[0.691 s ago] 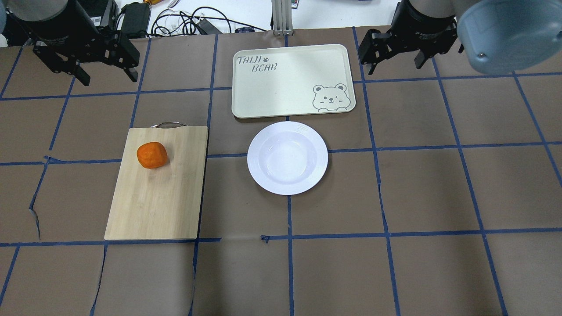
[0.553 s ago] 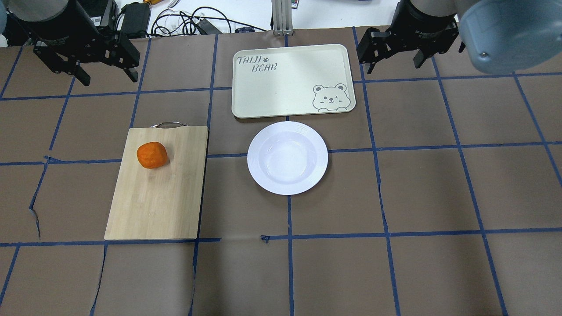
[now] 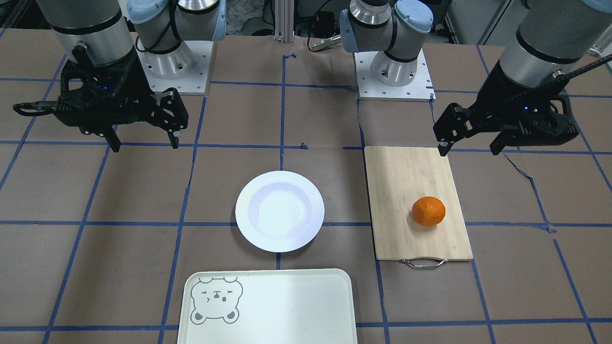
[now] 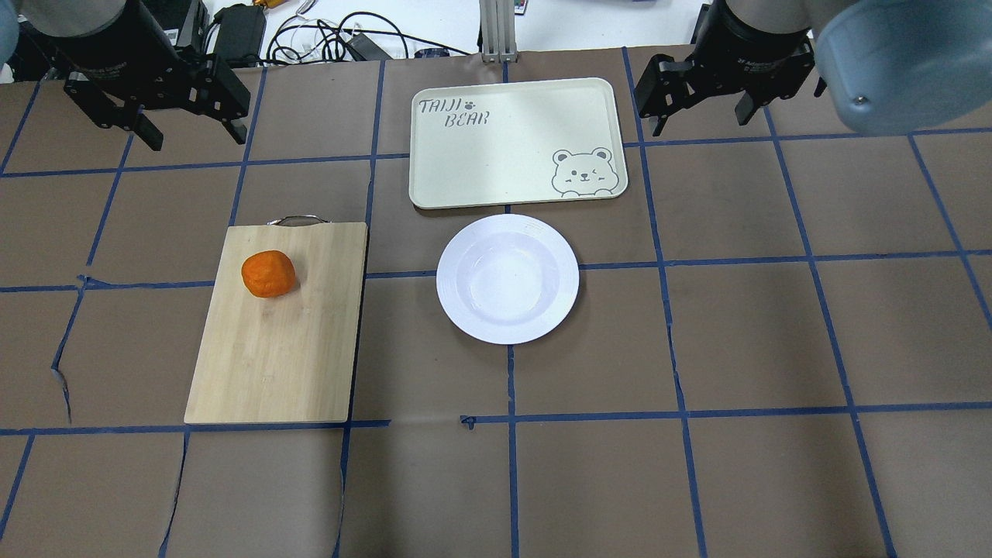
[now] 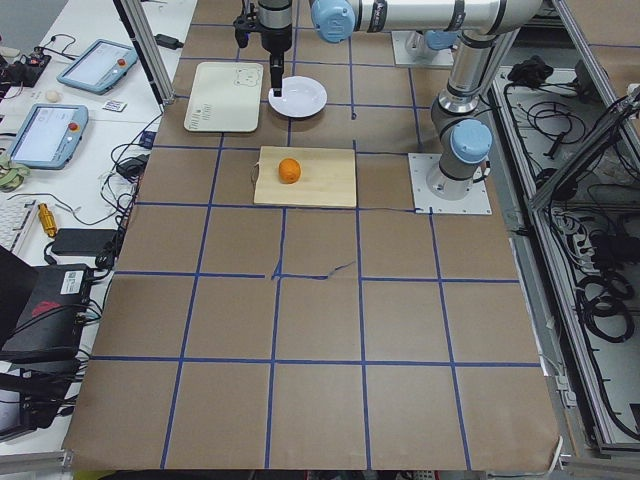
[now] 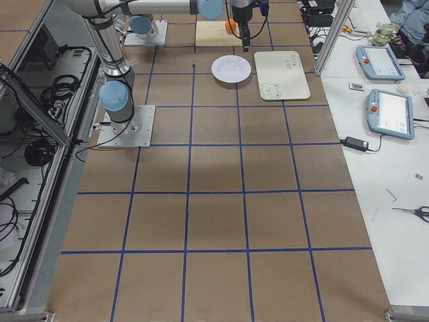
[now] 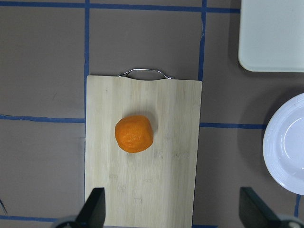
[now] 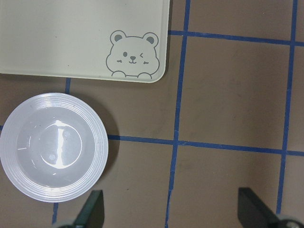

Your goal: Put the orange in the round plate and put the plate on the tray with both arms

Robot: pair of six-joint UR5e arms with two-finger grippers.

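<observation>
The orange (image 4: 268,273) (image 3: 429,210) (image 7: 134,133) rests on a bamboo cutting board (image 4: 271,356). At the table's middle sits the round white plate (image 4: 508,279) (image 3: 279,210) (image 8: 53,147), with nothing in it. Just beyond it lies the pale tray (image 4: 496,147) (image 3: 287,306) with the bear face. My left gripper (image 4: 198,141) (image 3: 468,150) hangs open above the table, over the board, holding nothing. My right gripper (image 4: 702,124) (image 3: 146,145) hangs open too, high and to the side of the tray and plate.
The cutting board (image 3: 411,181) has a metal handle (image 3: 423,262) at the end towards the tray's side. Brown paper with blue tape lines covers the table. Cables and devices lie past the far edge (image 4: 325,39). The robot bases (image 3: 392,71) stand near the table's robot side.
Both grippers have drifted very slightly to the right in the overhead view. The orange, plate, tray and board have not moved.
</observation>
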